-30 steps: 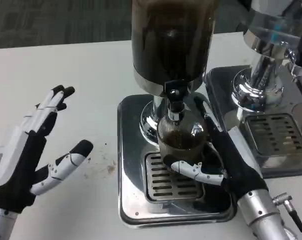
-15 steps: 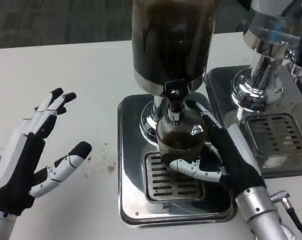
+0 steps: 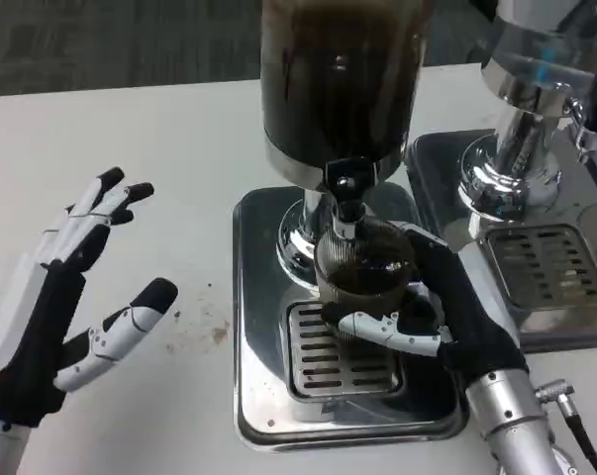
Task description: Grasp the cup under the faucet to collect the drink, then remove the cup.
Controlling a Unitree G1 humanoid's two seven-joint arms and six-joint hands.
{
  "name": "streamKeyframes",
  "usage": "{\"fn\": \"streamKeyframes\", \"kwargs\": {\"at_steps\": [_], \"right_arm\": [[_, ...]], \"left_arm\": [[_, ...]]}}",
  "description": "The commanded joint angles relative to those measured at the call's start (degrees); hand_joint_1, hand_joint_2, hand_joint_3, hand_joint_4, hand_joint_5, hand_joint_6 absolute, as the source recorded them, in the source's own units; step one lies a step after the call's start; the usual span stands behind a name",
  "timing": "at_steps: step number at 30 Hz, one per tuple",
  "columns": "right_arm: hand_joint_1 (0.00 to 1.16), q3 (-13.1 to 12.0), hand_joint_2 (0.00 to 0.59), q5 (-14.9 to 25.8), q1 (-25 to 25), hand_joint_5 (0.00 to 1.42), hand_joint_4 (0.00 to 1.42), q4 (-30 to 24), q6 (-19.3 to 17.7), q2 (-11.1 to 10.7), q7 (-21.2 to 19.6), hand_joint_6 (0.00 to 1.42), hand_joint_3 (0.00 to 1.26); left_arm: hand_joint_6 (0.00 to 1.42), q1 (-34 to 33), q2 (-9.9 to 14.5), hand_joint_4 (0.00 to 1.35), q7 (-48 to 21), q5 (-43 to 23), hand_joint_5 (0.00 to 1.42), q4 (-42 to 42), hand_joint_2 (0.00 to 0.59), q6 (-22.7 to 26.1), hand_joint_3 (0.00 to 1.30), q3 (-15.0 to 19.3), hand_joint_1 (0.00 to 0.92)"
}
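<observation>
While the dark drink is collecting, head view: the right robot hand (image 3: pixel 432 312) is gripping the cup (image 3: pixel 362 269), keeping it directly under the faucet (image 3: pixel 345 203) and just above the drip grate (image 3: pixel 323 361) so the stream lands inside. The left robot hand (image 3: pixel 65 297) is waiting over the white worktop (image 3: pixel 130 139), fingers spread and holding nothing, apparently kept clear of the dispenser.
</observation>
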Motion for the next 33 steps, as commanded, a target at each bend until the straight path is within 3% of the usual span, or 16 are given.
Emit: {"fn": "streamKeyframes", "kwargs": {"at_steps": [1,13,33], "right_arm": [[1.01,0.35,0.160,-1.59,0.59,0.50,0.59,1.07,-0.48,0.61,-2.36,0.61,0.53],[1.03,0.39,0.106,-4.46,1.77,0.57,0.65,-0.88,-2.04,0.43,-7.50,0.67,0.62],[1.06,-1.78,0.089,-5.62,5.19,0.65,0.72,-7.88,-0.72,0.18,-8.98,0.75,0.68]], "left_arm": [[0.09,-0.16,0.93,0.06,0.08,-0.49,0.24,1.27,0.203,-1.05,0.20,-0.68,0.000],[0.09,-0.85,1.09,0.06,-0.87,-1.15,0.24,2.52,0.203,-1.24,0.20,-2.00,0.000],[0.09,-2.67,1.98,0.06,-3.26,-2.43,0.25,5.00,0.204,-1.79,0.21,-5.24,0.000]]}}
